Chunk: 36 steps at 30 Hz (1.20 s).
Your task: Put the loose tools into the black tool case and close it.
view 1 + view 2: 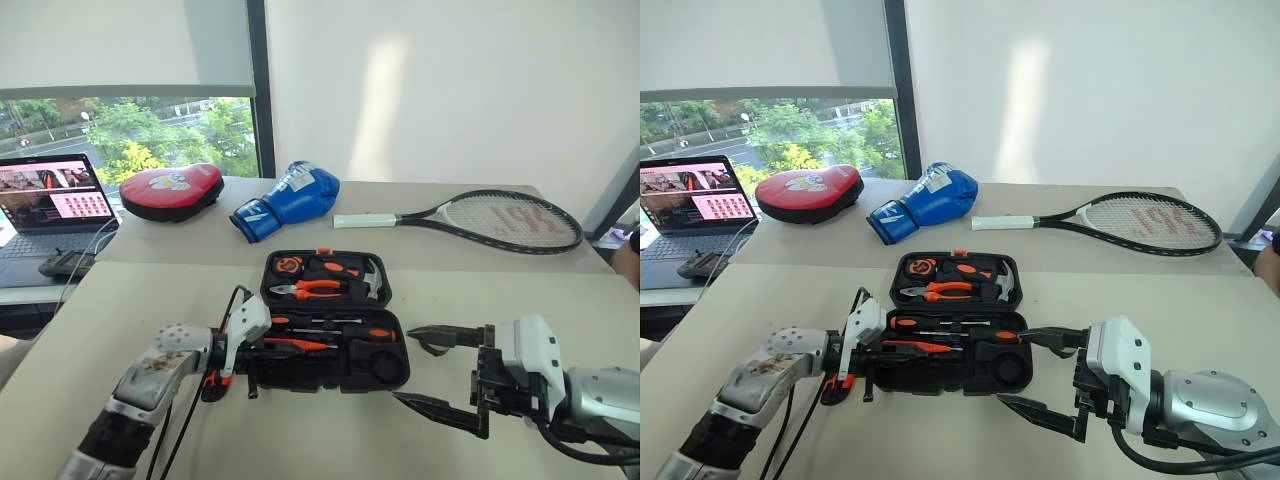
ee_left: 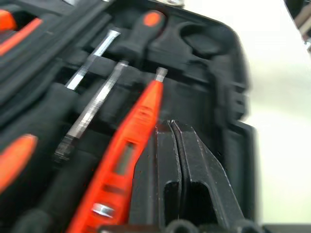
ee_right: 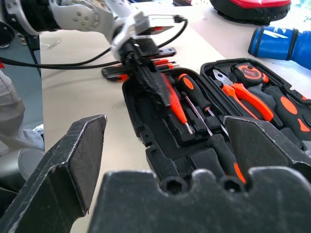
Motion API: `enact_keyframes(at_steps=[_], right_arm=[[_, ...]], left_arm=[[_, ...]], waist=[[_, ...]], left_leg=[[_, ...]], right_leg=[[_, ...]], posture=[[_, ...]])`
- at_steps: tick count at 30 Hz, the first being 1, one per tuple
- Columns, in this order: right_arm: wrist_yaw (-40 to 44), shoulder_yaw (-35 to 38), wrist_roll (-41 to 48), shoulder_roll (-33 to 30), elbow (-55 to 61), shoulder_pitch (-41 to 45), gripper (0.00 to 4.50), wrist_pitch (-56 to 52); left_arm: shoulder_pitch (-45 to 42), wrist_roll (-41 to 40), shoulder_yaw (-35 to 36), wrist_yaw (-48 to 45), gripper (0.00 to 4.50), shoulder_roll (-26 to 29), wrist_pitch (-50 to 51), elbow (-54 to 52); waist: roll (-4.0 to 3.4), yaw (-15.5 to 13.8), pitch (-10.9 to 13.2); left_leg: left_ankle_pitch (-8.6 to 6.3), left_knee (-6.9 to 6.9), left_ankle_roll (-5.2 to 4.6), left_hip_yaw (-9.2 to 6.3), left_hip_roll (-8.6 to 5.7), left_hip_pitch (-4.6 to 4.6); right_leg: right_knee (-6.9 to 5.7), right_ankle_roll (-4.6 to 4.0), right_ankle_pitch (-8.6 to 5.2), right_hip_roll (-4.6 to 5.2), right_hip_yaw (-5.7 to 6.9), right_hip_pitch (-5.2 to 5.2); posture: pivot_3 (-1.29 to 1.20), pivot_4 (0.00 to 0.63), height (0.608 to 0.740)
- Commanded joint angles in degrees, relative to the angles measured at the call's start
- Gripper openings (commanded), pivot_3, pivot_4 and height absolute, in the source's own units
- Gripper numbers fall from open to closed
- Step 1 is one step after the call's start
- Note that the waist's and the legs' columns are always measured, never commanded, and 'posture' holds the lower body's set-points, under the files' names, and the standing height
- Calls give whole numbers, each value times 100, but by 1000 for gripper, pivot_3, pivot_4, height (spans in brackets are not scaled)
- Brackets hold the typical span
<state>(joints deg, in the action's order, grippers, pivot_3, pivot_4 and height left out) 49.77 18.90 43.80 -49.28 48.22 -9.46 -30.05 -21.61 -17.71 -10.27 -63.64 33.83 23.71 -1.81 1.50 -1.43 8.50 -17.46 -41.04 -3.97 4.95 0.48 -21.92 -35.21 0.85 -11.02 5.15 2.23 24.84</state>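
Note:
The black tool case point(image 1: 398, 378) lies open in the middle of the near table, its lid point(image 1: 325, 262) laid back. In the near half lie a slim orange tester screwdriver point(image 2: 131, 145) and two black-and-orange screwdrivers point(image 1: 375, 334). My left gripper point(image 2: 170, 125) reaches over the case's left end. Its fingers are shut on each other right beside the tester, with nothing between them. A black-and-orange tool point(image 3: 116, 74) lies on the table just outside that end, partly hidden by the left wrist. My right gripper point(image 1: 405, 365) stands wide open at the case's right end.
Orange-handled pliers point(image 1: 318, 289) sit in the lid. On the far table lie a tennis racket point(image 1: 480, 218), a blue boxing glove point(image 1: 290, 200) and a red pad point(image 1: 172, 190). A laptop point(image 1: 50, 205) stands at the far left. Black cables hang by the left arm.

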Motion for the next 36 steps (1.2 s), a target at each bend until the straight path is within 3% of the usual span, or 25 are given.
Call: enact_keyframes(at_steps=[1, 6, 12, 17, 21, 28, 30, 34, 36], right_arm=[[-1, 200, 77, -76, 130, -19, 4500, 55], [-31, 210, 69, -87, 138, -33, 4500, 60], [-83, 189, 35, -70, 149, -58, 4500, 90], [-117, 78, 0, -56, 123, 14, 4500, 101], [-101, 127, 52, -90, 114, 22, 4500, 87], [-84, 162, 88, -134, 111, 11, 4500, 58], [-86, 162, 97, -140, 120, 8, 4500, 54], [-81, 169, 125, -163, 134, 14, 4500, 41], [-65, 152, 123, -170, 123, 19, 4500, 46]], left_arm=[[-137, 224, -125, -39, 86, -14, -239, 357], [-185, -6, -42, -358, 86, 14, -298, 354], [-503, -1076, 792, -101, 86, -106, 849, 141], [-594, -1157, 900, 439, 86, -283, 1395, 173], [-195, -1038, 692, 392, 86, -236, 1308, -193], [82, 13, 48, 1063, 86, -331, 743, 297], [42, -54, 61, 1175, 86, -436, 942, 317], [-22, -722, 335, 1383, 86, -662, 2324, 194], [46, -597, 190, 1306, 86, -536, 2285, 83]], waist=[[-1, 9, -1], [-3, 22, -2], [-2, 53, -1], [-2, 42, -1], [-2, 59, -1], [-9, 32, -5], [-8, 31, -7], [-30, 51, -24], [-38, 69, -30]], left_leg=[[0, 0, 0, 0, 0, 1], [0, 2, 0, 1, 2, 7], [0, 0, 0, -3, 7, -4], [0, -3, -1, -5, -1, -3], [2, -1, 4, -5, -1, -4], [-2, 5, -3, -5, -1, 23], [-5, 10, -6, -5, 4, 68], [-3, 10, -5, -4, 15, 77], [-3, 13, -4, -3, 16, 77]], right_leg=[[0, 0, 0, -1, 0, 0], [-1, 0, 0, 0, 0, -3], [-2, 0, 0, 0, 2, 5], [1, 6, 3, 1, 2, -2], [4, 7, 3, 1, 2, -2], [11, 6, 3, 5, 2, -26], [15, -1, -2, 9, 1, -68], [10, -1, -3, 13, -4, -69], [8, 7, 2, 10, -4, -67]], posture=[[0, 150, 740], [0, 150, 740], [0, 150, 740], [0, 150, 740], [0, 150, 740], [0, 150, 740], [0, 150, 740], [0, 150, 740], [0, 150, 740]])
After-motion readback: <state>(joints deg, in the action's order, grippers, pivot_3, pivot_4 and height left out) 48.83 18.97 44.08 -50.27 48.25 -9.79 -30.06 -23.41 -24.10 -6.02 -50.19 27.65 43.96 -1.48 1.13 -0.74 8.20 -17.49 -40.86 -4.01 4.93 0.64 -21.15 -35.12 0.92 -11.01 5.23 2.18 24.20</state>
